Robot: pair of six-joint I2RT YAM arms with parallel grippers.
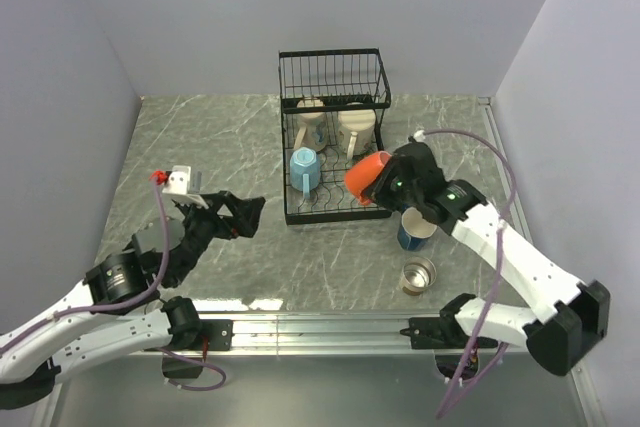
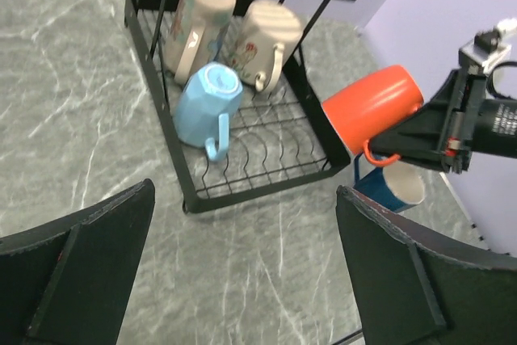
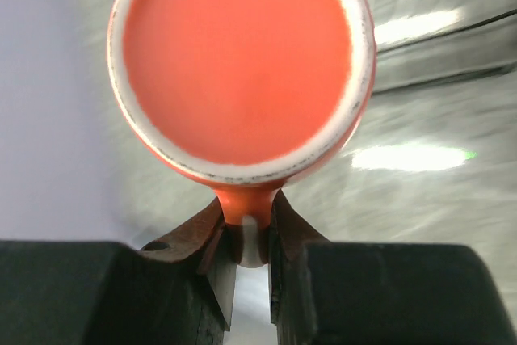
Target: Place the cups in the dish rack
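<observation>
On the grey marble table (image 1: 230, 147), toward its 12 o'clock edge by the far wall, the black wire dish rack (image 1: 330, 219) already carries three of the cups. Two cream mugs (image 1: 310, 119) (image 1: 357, 125) lean bottoms-up side by side at the rack's 12 o'clock end, beneath the taller basket section. Which one has the green inside cannot be told from here. The light blue mug (image 1: 305, 169) rests mouth-down and tilted on the low slotted tray at the rack's 8 o'clock, its handle pointing toward the near edge.

At the rack's 4 o'clock corner, the right gripper (image 3: 249, 240) pinches the orange mug (image 1: 366, 177) by its handle, jaws narrow around the loop. The mug hangs tipped on its side in the air, its mouth toward the rack and its base toward the wrist. Whether it touches the rack's wire edge cannot be told.

Just below that gripper, the dark blue cup (image 1: 415, 230) with a white inside stands upright on the table, near the rack's 4 o'clock. The small steel cup (image 1: 418, 275) stands upright at the blue cup's 6 o'clock, close to the near edge.

The left gripper (image 2: 242, 195) hovers at the rack's 8 o'clock, apart from it, fingers (image 2: 89, 264) spread wide with nothing between them, facing the tray.
</observation>
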